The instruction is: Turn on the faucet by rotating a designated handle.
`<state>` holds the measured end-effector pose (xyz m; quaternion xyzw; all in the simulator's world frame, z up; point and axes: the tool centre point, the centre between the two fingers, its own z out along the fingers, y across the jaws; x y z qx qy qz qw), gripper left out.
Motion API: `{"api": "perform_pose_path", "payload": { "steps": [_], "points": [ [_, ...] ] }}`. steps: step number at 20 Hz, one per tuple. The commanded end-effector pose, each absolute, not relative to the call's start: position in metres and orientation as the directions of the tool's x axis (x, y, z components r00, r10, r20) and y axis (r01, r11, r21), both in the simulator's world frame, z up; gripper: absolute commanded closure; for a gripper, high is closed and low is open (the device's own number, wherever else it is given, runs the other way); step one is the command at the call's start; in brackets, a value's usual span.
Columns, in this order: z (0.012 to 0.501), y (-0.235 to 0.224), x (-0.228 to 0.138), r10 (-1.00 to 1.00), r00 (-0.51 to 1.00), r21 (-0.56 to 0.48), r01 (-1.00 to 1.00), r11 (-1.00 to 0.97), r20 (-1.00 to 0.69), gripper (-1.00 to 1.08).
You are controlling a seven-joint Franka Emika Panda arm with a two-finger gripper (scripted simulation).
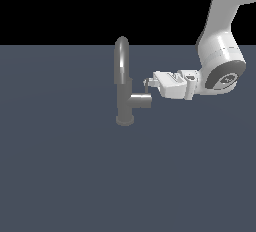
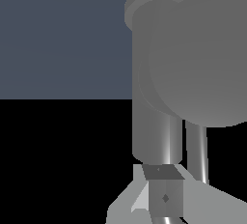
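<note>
Faucet (image 1: 123, 83) stood upright on the dark surface (image 1: 60, 176), handle (image 1: 141, 100) a horizontal stub pointing toward exterior view's right, thin lever pin (image 1: 148, 87) rising at its end. Gripper (image 1: 148, 83) sat at the pin; jaws' spread unclear. Rigid, likely slick metal; push on the pin.

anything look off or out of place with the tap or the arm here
Nothing stands out. The faucet stands upright on its round base on the grey floor, spout arched and whole, no water showing. The handle sticks out level towards the gripper, which sits just above its end at the thin pin.
</note>
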<state>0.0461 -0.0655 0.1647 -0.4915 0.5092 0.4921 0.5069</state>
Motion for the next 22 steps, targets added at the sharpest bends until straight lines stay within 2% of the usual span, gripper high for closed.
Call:
{"api": "perform_pose_path", "payload": {
  "steps": [1, 9, 11, 22],
  "points": [
    [0.167, -0.065, 0.038, 0.0, -0.004, 0.004, -1.0, 0.03, -1.0, 1.08],
    [0.171, -0.064, 0.016, 0.0, -0.004, 0.004, -1.0, 0.03, -1.0, 1.08],
    [0.171, -0.064, 0.022, -0.002, 0.001, -0.001, -0.999, 0.033, -1.0, 1.08],
    [0.148, -0.063, -0.019, -0.001, -0.002, 0.002, -1.0, 0.031, -1.0, 1.08]
  ]
}}
